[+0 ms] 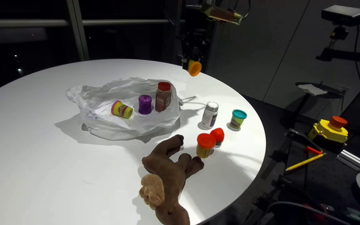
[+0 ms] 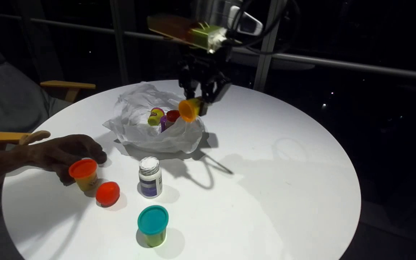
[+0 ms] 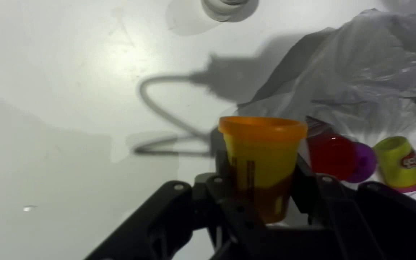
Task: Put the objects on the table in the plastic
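one orange-topped tub [image 3: 265, 155], long axis up-down in wrist view, clasped between part-closed fingers [image 3: 303, 191] — plastic bag [image 3: 367, 65] mostly at frame right, likely the way to carry.

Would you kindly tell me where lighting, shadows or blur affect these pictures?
Wrist view: glare whitens part of the tabletop, a dark shadow with thin loops falls across it, and the marking on the orange-rimmed cup is too soft to read; both exterior views: much of the end effector nearly merges with the dark background; an exterior view: the plush animal looks dim.
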You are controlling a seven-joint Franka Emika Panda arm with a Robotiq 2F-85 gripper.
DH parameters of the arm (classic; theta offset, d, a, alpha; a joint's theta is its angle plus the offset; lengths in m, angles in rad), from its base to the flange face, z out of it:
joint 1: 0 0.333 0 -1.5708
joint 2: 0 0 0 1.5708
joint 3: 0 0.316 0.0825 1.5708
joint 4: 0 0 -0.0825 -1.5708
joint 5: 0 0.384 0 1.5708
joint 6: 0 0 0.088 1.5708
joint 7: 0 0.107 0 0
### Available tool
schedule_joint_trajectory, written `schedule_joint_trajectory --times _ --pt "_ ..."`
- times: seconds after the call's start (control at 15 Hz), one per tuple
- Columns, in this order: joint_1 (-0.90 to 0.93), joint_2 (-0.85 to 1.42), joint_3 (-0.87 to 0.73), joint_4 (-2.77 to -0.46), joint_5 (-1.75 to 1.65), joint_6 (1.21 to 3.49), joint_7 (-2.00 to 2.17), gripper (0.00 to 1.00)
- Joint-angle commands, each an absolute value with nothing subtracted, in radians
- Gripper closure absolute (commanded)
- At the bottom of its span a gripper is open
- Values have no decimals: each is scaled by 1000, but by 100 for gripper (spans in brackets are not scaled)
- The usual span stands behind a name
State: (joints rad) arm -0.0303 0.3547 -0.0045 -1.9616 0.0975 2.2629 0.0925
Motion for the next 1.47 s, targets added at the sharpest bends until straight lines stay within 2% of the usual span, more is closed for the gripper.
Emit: schedule_joint_trajectory --times 0.0,0.33,0.73,1.07,1.13,1.2,1.27,1.4 --pt "43 348 66 -1958 113 2295 71 81" --pt "116 471 112 -1896 72 2347 38 82" --pt "123 673 108 -1826 33 2530 -41 83" --pt "121 728 130 -1796 28 2646 -85 83" --pt "118 715 137 -1806 27 2641 -100 39" --pt "117 704 142 -1816 25 2640 -112 38" --pt "122 685 142 -1837 18 2646 -120 33" --pt "132 636 146 -1875 9 2647 -123 16"
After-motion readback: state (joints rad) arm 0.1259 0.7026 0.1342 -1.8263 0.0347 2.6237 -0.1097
